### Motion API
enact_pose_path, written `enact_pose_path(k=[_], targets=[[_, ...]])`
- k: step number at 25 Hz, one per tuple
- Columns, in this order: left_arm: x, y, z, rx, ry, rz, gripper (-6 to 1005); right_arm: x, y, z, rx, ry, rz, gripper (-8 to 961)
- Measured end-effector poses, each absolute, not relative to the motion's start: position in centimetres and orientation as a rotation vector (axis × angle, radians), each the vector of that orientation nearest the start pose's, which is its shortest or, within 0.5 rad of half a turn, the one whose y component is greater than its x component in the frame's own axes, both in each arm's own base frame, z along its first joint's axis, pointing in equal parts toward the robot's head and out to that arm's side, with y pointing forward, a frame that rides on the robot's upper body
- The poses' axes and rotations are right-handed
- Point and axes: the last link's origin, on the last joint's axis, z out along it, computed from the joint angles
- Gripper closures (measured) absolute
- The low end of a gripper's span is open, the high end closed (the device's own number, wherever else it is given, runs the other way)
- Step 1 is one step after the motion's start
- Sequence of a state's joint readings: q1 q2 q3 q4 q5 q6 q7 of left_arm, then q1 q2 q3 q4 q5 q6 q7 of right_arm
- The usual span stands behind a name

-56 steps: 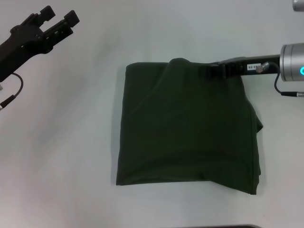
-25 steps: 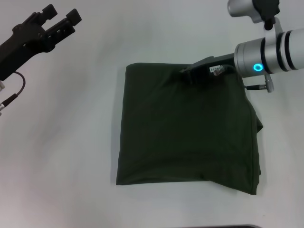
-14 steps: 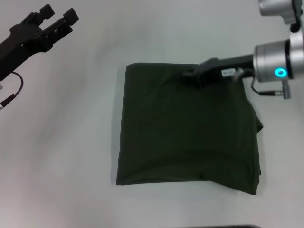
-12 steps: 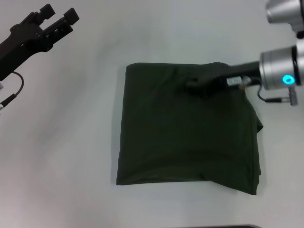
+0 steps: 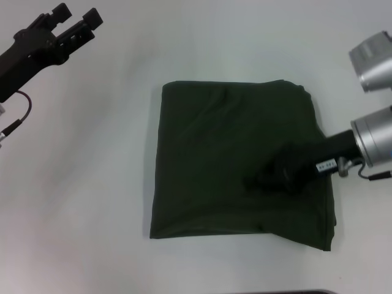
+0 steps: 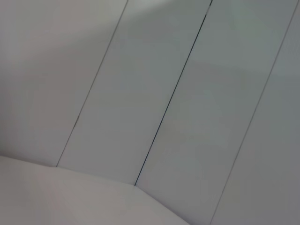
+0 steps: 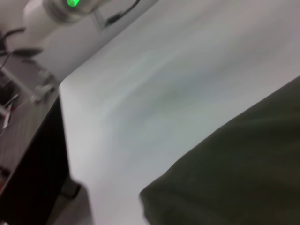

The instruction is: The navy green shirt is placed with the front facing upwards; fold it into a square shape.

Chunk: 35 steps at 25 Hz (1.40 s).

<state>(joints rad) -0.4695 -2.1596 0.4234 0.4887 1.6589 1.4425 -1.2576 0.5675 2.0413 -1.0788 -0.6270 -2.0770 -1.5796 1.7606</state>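
Relocated since the earlier frames: right gripper (image 5: 260, 181), formerly at the far edge of the folded cloth near the collar side, now over the right-hand near quarter of it, arm reaching in from the right; the raised bump of cloth at the far edge has gone and that edge lies flat.

Item: navy green shirt (image 5: 214, 159). Dark olive-green cloth, folded into a roughly square block, lying on the white table (image 5: 92, 184) at the middle of the head view. Left and far edges straight; right edge uneven, with a layer bulging out at mid-height; near-right corner dips lower than the near-left. Faint creases across the top layer. Right wrist view shows one corner of the same shirt (image 7: 234, 178) against the white tabletop.

Markings: no lettering or collar tag visible on the exposed face. Small white label on the right gripper's body, print too small to read.

Right gripper: dark and blurred against the cloth; its fingers are closed; whether it touches the shirt cannot be told.

Left gripper (image 5: 76, 17): at the far left, well apart from the shirt, two fingers parted, holding nothing.
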Motion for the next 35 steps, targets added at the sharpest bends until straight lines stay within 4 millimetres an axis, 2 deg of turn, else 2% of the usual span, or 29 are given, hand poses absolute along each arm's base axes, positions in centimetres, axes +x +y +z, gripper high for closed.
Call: enact_pose_path(k=[6, 12, 25, 31, 35], targets=[[-28.2, 33.3, 0.8, -2.082, -0.83, -1.162, 96, 25.7, 29.1, -4.3, -3.139, 1.02, 0.268, 933], [-28.2, 33.3, 0.8, -2.082, -0.83, -1.161, 96, 26.4, 28.5, -4.6, -3.157, 1.041, 0.184, 932], [-28.2, 33.3, 0.8, -2.08, -0.832, -1.158, 96, 27.6, 28.6, -5.2, -3.084, 1.13, 0.06, 932], [-28.2, 33.4, 0.8, -2.08, -0.831, -1.157, 96, 27.4, 28.8, -5.0, -3.085, 1.115, 0.071, 933], [-28.2, 33.4, 0.8, -2.079, -0.832, -1.156, 96, 26.5, 29.3, -4.5, -3.104, 1.06, 0.144, 933]])
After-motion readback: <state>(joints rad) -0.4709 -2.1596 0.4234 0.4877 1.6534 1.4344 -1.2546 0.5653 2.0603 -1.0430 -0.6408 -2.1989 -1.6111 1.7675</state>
